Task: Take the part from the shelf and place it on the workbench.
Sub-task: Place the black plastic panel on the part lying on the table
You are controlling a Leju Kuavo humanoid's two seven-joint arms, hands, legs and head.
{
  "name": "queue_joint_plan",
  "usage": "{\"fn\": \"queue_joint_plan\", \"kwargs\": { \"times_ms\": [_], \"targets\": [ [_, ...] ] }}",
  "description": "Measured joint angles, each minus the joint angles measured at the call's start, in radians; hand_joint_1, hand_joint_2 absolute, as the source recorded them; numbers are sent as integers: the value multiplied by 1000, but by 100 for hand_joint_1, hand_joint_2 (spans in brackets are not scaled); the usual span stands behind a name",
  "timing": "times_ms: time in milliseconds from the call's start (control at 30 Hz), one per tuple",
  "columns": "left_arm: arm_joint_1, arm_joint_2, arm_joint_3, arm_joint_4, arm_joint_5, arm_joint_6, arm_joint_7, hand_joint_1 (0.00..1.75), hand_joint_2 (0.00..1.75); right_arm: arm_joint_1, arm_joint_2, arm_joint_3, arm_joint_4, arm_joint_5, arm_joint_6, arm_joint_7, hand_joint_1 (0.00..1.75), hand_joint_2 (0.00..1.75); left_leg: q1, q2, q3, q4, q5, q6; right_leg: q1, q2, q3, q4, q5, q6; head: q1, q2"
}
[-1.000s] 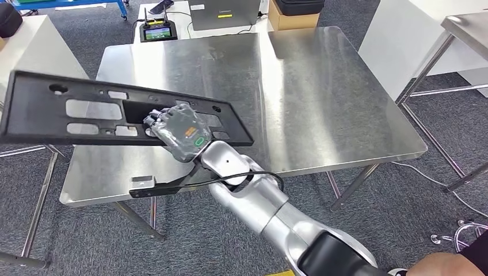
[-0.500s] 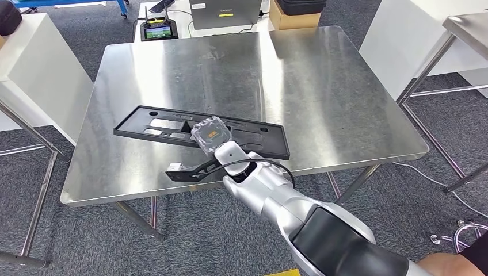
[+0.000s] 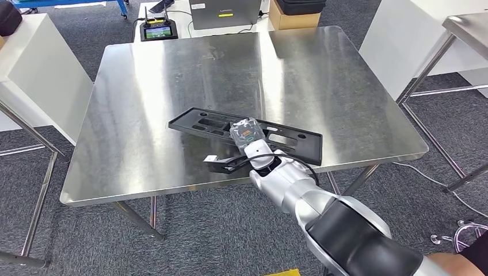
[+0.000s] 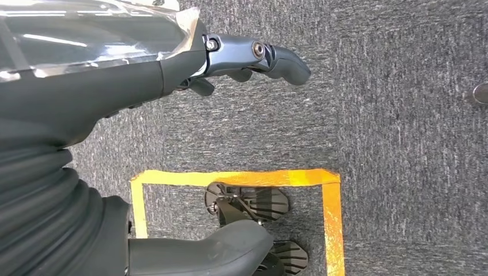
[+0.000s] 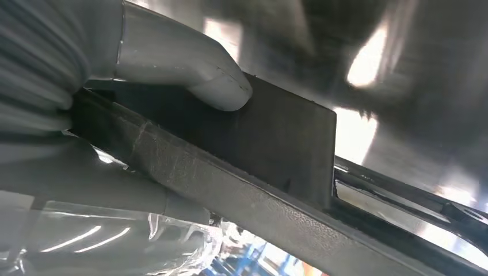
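The part (image 3: 201,122) is a long flat black plastic plate with several cut-outs. It lies low over the front middle of the steel workbench (image 3: 172,63); I cannot tell whether it touches the top. My right hand (image 3: 247,133), wrapped in clear film, grips it near its middle. In the right wrist view the grey thumb (image 5: 190,69) presses on the part's (image 5: 276,144) flat face above the shiny table. My left hand (image 4: 241,57) hangs over the grey carpet, holding nothing, with its fingers well apart from the thumb.
A white cabinet (image 3: 34,63) stands at the left and a second steel table (image 3: 466,29) at the right. Beyond the workbench sit a controller with a screen (image 3: 157,30), a grey case (image 3: 224,12) and a cardboard box (image 3: 293,18). A person's arm (image 3: 454,264) shows at the bottom right.
My right hand has carried the part from high at the left to the right and down, low over the front of the workbench.
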Motion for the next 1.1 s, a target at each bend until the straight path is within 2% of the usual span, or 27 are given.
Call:
{"fn": "queue_joint_plan", "kwargs": {
  "times_ms": [200,333,633,1100],
  "targets": [
    [2,2,1,0,10,6,-12,0,175,-1,-26,-2,11,11,16,2,175,175,0,0,0,0,0,0,0,0,0,0,0,0,0,0],
    [2,2,2,0,12,29,-32,0,175,-2,-30,-3,11,19,24,0,0,0,0,0,0,0,0,0,0,0,0,0,0,0,0,0],
    [5,2,12,0,17,69,-28,0,175,-5,-33,-18,11,40,24,-8,0,0,0,0,0,0,0,0,0,0,0,0,0,0,0,0],
    [7,2,20,0,21,50,-22,0,175,-9,-32,-22,11,64,22,-16,0,0,0,0,0,0,0,0,0,0,0,0,0,0,0,0]
  ]
}}
